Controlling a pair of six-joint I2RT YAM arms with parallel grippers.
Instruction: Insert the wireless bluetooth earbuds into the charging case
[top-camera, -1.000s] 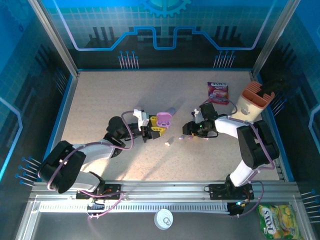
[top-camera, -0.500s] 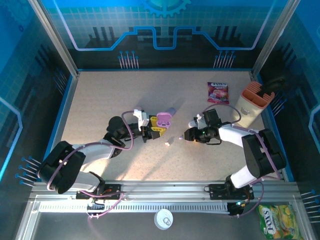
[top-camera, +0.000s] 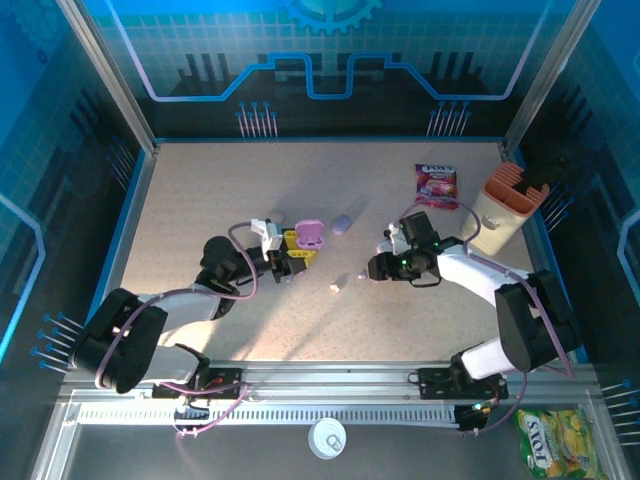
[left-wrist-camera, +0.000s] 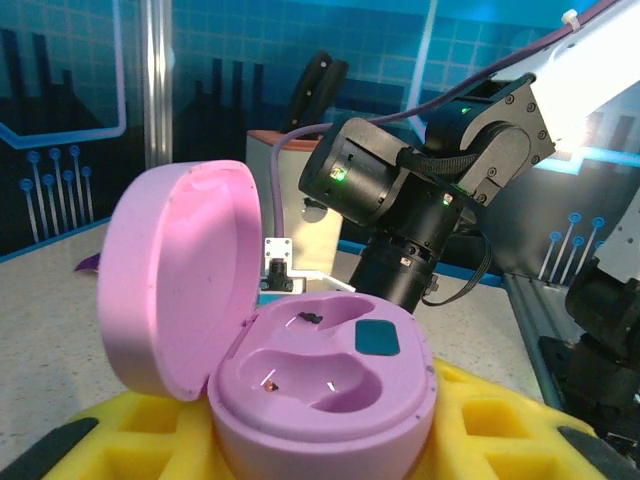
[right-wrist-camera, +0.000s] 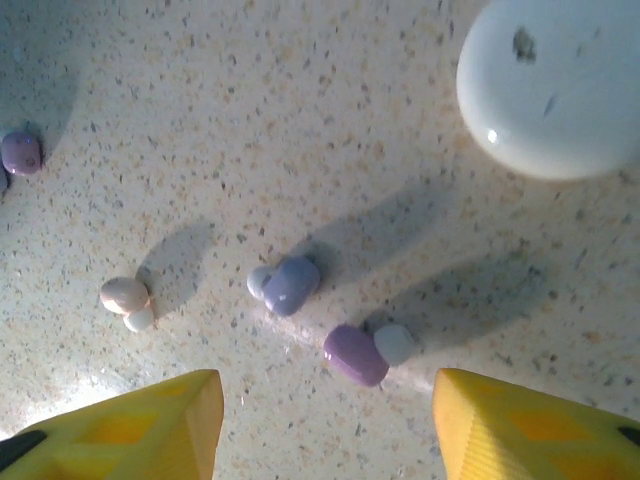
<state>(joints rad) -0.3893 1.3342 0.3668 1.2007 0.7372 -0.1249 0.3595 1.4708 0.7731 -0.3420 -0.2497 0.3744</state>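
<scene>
The pink-purple charging case (left-wrist-camera: 322, 392) sits open between my left gripper's yellow fingers (left-wrist-camera: 500, 420), lid (left-wrist-camera: 170, 285) tipped up to the left and both wells empty. From above, my left gripper (top-camera: 292, 250) is shut on that case (top-camera: 310, 233). Several earbuds lie on the table under my right gripper (right-wrist-camera: 320, 430), whose jaws stand open and empty: a purple one (right-wrist-camera: 354, 355) with a white tip, a lavender one (right-wrist-camera: 291, 284), a pink one (right-wrist-camera: 124, 294), and another purple one (right-wrist-camera: 20, 153) far left. In the top view my right gripper (top-camera: 370, 269) hovers just right of the earbuds (top-camera: 337, 285).
A pale oval case (right-wrist-camera: 555, 85) lies beyond the earbuds, and a lavender case (top-camera: 342, 222) lies between the two grippers. At the back right lie a snack packet (top-camera: 436, 184) and a tan holder (top-camera: 504, 205). The right arm (left-wrist-camera: 400, 195) looms behind the open case.
My left gripper has drawn back to the left with the case, uncovering the lavender case. The right gripper has risen a little and shifted slightly over the earbuds.
</scene>
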